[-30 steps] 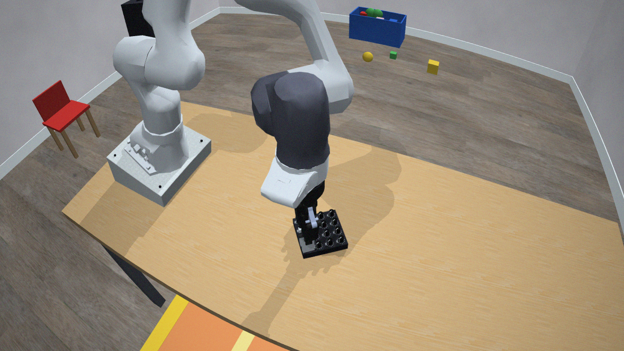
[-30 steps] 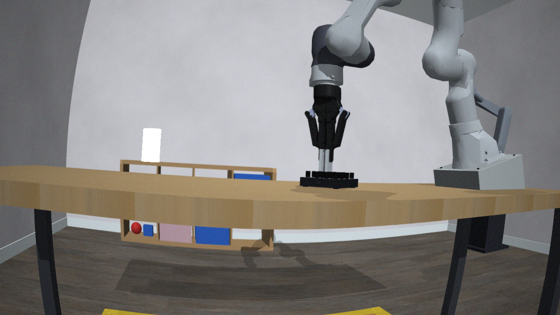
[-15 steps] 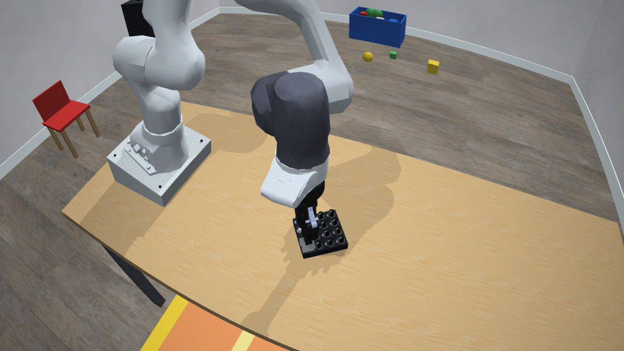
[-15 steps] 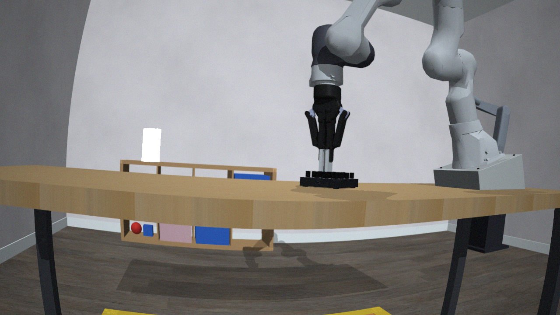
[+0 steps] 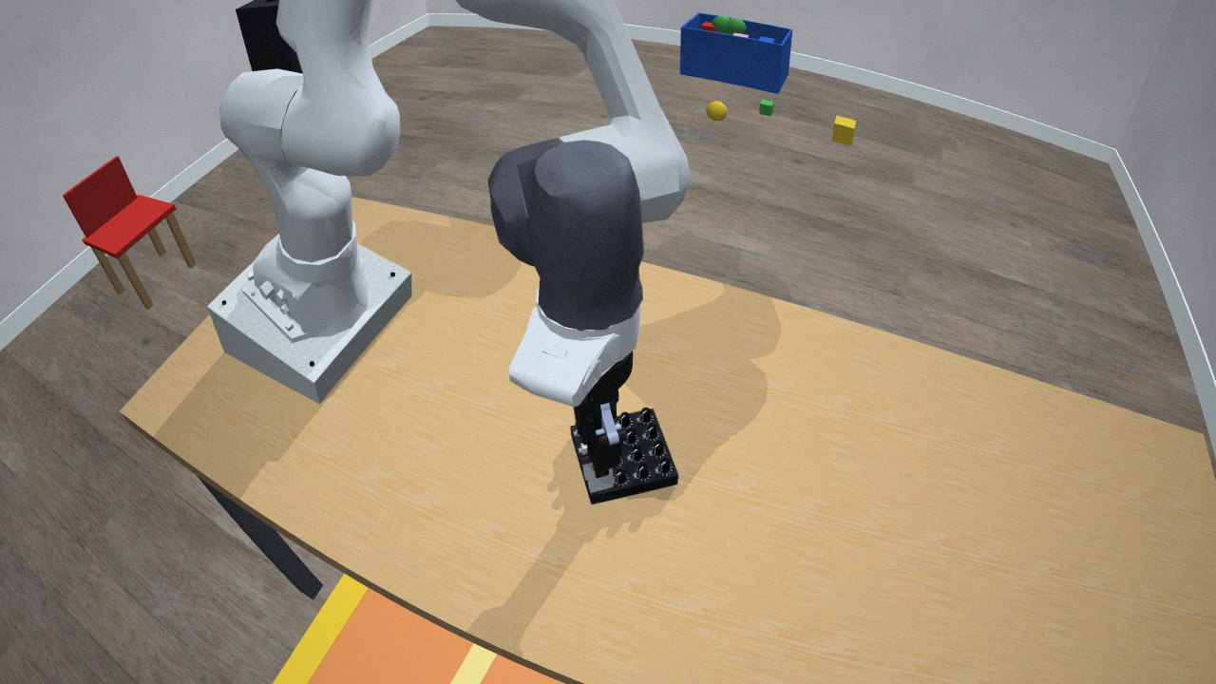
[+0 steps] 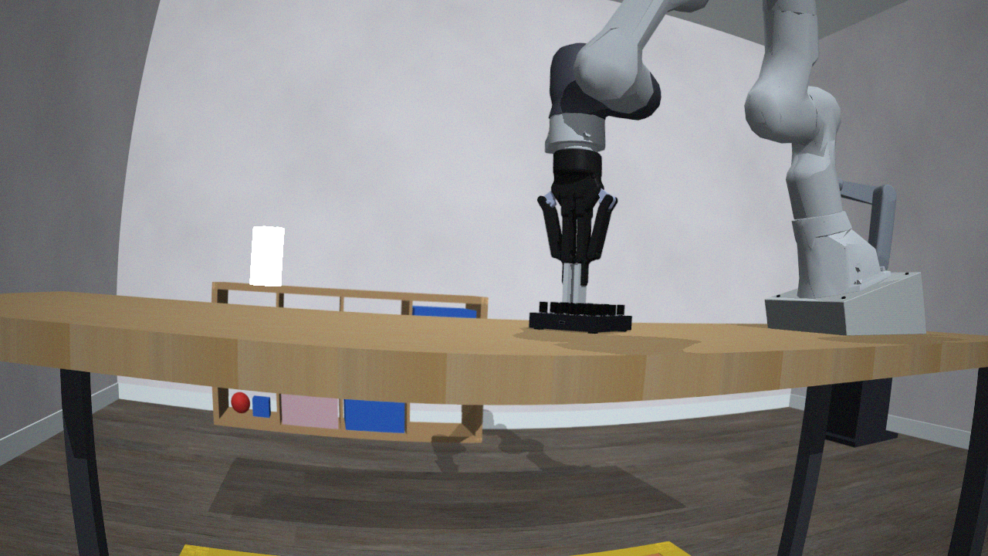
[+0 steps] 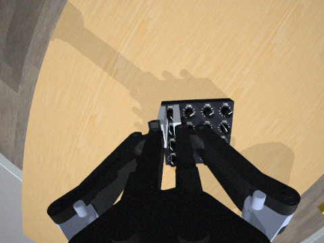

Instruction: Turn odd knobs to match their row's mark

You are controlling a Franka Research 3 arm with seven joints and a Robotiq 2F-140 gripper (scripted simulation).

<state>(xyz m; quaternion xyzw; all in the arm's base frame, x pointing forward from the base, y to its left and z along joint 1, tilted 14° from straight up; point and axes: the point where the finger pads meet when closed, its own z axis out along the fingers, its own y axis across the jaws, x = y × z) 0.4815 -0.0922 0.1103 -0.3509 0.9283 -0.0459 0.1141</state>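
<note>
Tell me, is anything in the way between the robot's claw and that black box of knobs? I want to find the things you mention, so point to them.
Nothing visible is. The gripper [image 5: 599, 480] [image 6: 573, 301] [image 7: 170, 114] reaches down to the knob box [image 5: 633, 491] [image 6: 580, 323] [image 7: 216, 119], and one corner knob [image 7: 170, 113] shows between its pale fingertips. Whether they touch it, I can't tell.

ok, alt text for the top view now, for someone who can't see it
A robot gripper reaches down over the left part of a black knob box, which sits on a wooden table; it hides some of the knobs. The arm's base stands at the table's left end, with a red chair on the floor beyond.
</note>
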